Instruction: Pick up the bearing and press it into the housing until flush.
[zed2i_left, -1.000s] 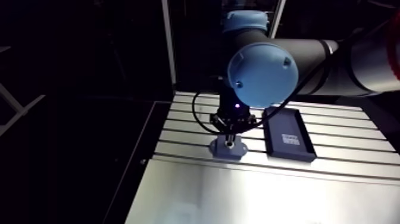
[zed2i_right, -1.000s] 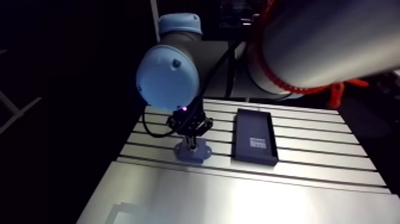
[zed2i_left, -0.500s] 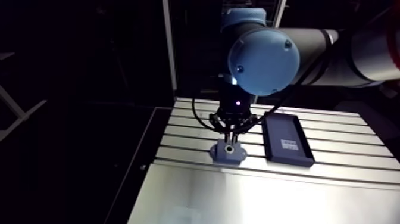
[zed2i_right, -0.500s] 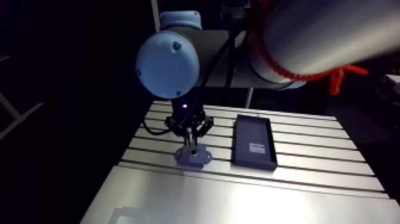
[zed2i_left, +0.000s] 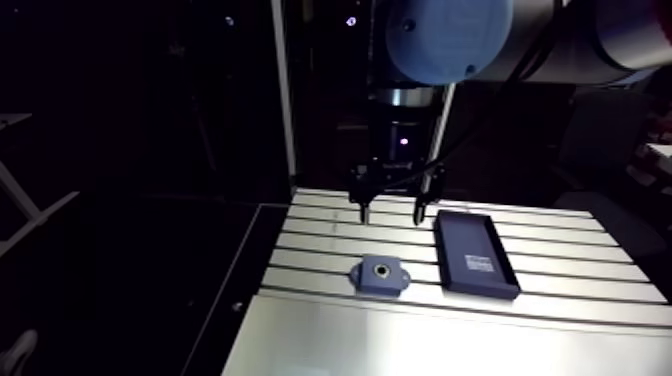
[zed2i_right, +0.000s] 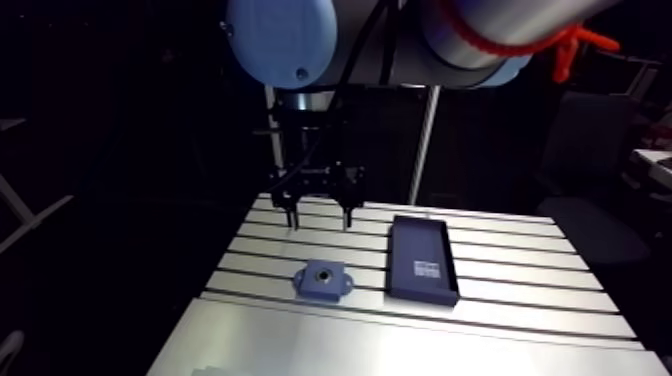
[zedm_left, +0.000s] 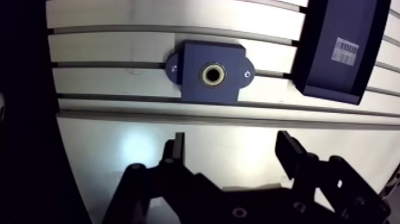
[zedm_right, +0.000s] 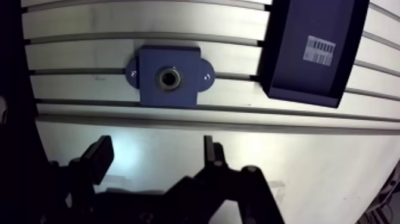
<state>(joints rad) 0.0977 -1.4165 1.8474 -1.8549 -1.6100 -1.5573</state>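
Claw (zedm_left: 232, 143): released, fingers spread wide, nothing between them. In the arm view it hangs clear above the slotted aluminium tabletop (zedm_left: 107, 50), touching nothing.

Blue flat housing block with two rounded ears (zedm_left: 191, 89): lies flat on the tabletop, below the claw and roughly on its centreline, apart from both fingers. Its long axis, ear to ear, runs along the tabletop slots and parallel to the line joining the two fingertips.

Small metal ring bearing (zedm_left: 205, 74): sits in the housing's centre bore, not in the claw. No loose bearing shows anywhere else on the tabletop. From above the ring looks level with the blue face, but the wrist view cannot settle whether it is truly flush.

Dark blue rectangular tray with a white barcode label (zedm_left: 339, 50): near the housing on one side, not touching it, long axis across the slots. Looks empty.

Judgement: pick and insertion look done, and only the seating depth is in doubt. Any further press turns on one relation: the bore lies roughly straight below the claw, so the claw would need to travel mainly straight down over the ring.
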